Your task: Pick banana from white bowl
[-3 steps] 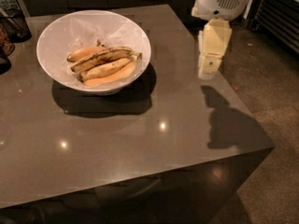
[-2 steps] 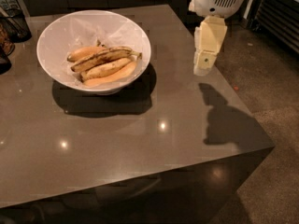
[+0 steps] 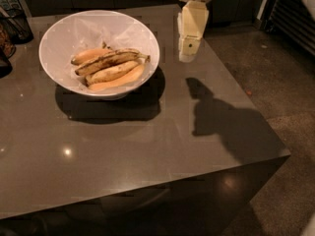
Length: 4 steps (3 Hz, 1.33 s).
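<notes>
- The banana (image 3: 109, 59), dark-mottled, lies atop the pile in the white bowl (image 3: 56, 31) — three paler bananas (image 3: 114, 77) lie beside and under it
- The bowl sits toward the far left of the grey table (image 3: 123, 151)
- The gripper (image 3: 188, 52) hangs over the table just right of the bowl, apart from its rim and touching nothing — how far open it is cannot be told
- Its shadow (image 3: 216, 117) falls on the tabletop nearer the camera
</notes>
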### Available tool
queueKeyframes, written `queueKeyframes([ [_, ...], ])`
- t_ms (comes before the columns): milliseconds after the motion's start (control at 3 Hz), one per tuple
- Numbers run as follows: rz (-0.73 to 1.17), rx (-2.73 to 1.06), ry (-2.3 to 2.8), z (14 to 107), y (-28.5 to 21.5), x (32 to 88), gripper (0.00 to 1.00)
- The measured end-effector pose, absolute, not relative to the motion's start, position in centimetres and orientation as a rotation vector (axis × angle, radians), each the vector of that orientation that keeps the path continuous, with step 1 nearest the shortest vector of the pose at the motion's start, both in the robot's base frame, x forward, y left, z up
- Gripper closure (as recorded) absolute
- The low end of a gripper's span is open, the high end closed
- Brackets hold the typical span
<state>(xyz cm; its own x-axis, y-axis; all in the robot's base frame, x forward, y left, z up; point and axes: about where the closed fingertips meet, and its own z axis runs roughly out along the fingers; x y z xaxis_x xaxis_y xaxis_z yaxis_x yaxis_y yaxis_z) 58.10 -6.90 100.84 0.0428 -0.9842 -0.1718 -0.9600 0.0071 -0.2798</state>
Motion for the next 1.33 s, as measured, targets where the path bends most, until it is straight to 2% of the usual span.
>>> queueKeyframes([
  [333, -0.135, -2.09, 1.895, 100.8, -3.8, 60.2, 0.0],
  [667, -0.106, -2.037, 1.876, 100.9, -2.9, 60.6, 0.0],
  [1333, 0.03, -1.954, 1.931, 99.1, -1.0, 62.9, 0.0],
])
